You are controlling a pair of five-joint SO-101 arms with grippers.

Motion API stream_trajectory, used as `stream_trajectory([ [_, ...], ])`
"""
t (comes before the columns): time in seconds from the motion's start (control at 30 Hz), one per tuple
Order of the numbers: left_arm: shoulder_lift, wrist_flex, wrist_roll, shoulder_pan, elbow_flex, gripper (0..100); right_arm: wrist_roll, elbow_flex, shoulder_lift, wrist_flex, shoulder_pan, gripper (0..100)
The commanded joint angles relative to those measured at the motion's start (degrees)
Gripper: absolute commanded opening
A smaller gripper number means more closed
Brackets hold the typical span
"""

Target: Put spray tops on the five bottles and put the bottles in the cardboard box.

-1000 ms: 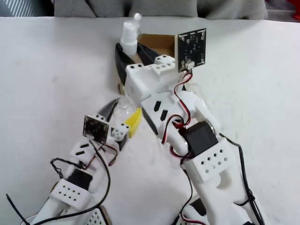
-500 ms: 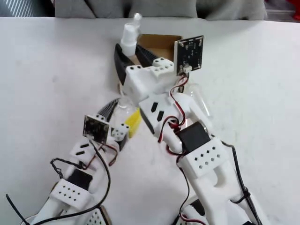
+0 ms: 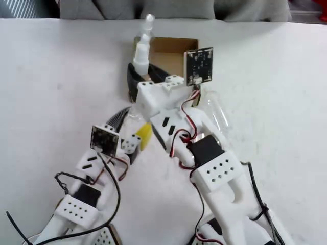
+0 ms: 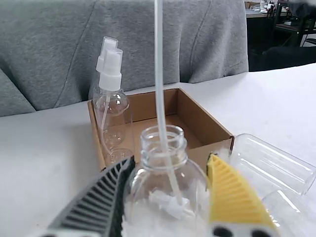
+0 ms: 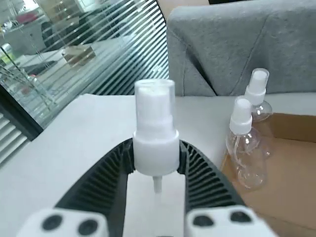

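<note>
The white bench point(image 3: 61, 76) runs back to a grey sofa, and on it the open bottle point(image 4: 163, 148) stands upright, gripped about its shoulders by the left arm's fingers point(image 4: 106, 197), at about 7 o'clock of the cardboard box point(image 3: 176, 47) in the high view. The spray top point(image 5: 155, 143) is clamped in the right arm's fingers point(image 5: 106, 177) above that neck, at 12 o'clock of the bottle from overhead. Its thin dip tube point(image 4: 159, 74) hangs at a slant with its lower end inside the mouth, leaning across the bottle's axis, and the coming move looks like a straight descent by the right arm until collar meets neck.
</note>
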Motion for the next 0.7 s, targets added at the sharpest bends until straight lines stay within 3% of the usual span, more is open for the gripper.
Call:
stream_trajectory([
  [0.0, -0.92, 0.09, -0.35, 0.57, -0.09, 6, -0.62, 1.41, -2.07, -1.36, 0.57, 1.6],
  [0.37, -0.92, 0.09, -0.35, 0.57, -0.09, 6, -0.62, 8.09, -2.15, -1.36, -5.85, 1.6],
  [0.67, -0.84, 0.18, -0.35, 0.57, -0.09, 6, -0.18, 9.67, -4.35, -0.75, -5.93, 2.2],
])
